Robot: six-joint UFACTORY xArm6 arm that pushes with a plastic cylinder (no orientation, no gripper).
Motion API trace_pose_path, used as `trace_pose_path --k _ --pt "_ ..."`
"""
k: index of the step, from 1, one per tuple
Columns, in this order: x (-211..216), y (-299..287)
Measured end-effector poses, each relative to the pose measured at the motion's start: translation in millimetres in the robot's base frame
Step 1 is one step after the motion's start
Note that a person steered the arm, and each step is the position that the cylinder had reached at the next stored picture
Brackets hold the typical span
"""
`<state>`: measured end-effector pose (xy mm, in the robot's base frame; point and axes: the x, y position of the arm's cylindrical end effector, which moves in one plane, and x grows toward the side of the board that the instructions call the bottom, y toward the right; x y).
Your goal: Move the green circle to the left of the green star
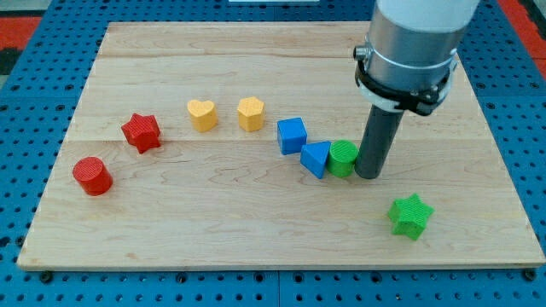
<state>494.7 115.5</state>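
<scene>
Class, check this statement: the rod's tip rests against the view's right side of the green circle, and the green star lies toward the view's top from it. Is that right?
Not quite. In the camera view my tip does rest against the view's right side of the green circle, but the green star lies toward the view's bottom right, not the top.

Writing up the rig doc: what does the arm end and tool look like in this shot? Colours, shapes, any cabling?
My arm ends in a wide cylindrical housing, light grey above, darker metallic grey below, ringed by a black clamp band with a small fitting on the view's left. Below it hangs the tool, a straight dark cylindrical rod, ending at my tip, right beside the green circle. No cables or markings show.
</scene>
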Motion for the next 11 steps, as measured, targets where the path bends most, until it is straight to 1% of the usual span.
trace_pose_path --k 1,2,3,4,6,7,8,9,10,11 --pt "-11.4 12.0" --pt "-48.2 -0.1" --pt "-35.1 -22.9" --pt "7.8 -22.9" --pt "20.8 -24.3" --pt "11.2 -56.9" --pt "31.5 -62.8" --pt "49.1 -49.1" --pt "26.6 -76.1" --pt "58.6 -111.0"
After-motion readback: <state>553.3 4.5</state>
